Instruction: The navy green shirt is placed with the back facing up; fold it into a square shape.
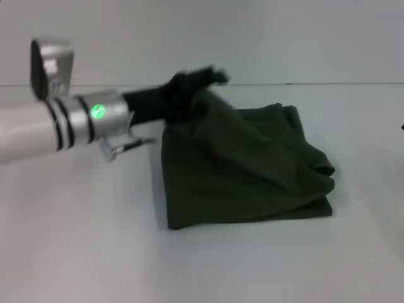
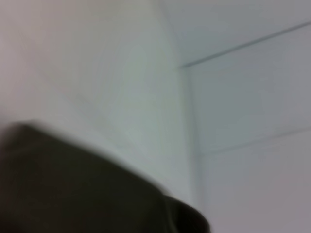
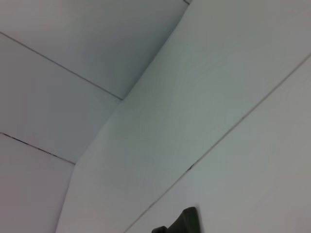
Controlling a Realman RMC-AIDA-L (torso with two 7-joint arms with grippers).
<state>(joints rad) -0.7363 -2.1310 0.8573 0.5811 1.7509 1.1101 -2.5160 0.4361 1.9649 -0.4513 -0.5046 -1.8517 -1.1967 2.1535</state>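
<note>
The navy green shirt [image 1: 246, 167] lies on the white table as a partly folded dark olive bundle, plain side showing. Its rear left edge is pulled up into a peak. My left gripper [image 1: 197, 81] is at that peak, above the table's far side, open. The left arm reaches in from the left. In the left wrist view the shirt [image 2: 73, 189] fills the lower corner as a blurred dark mass. A small dark piece [image 3: 182, 223] shows in the right wrist view; I cannot tell what it is. My right gripper does not show in any view.
The white table [image 1: 82, 252] stretches around the shirt on all sides. A white wall [image 1: 284, 38] rises behind the table's far edge. A small dark spot [image 1: 402, 127] sits at the right border of the head view.
</note>
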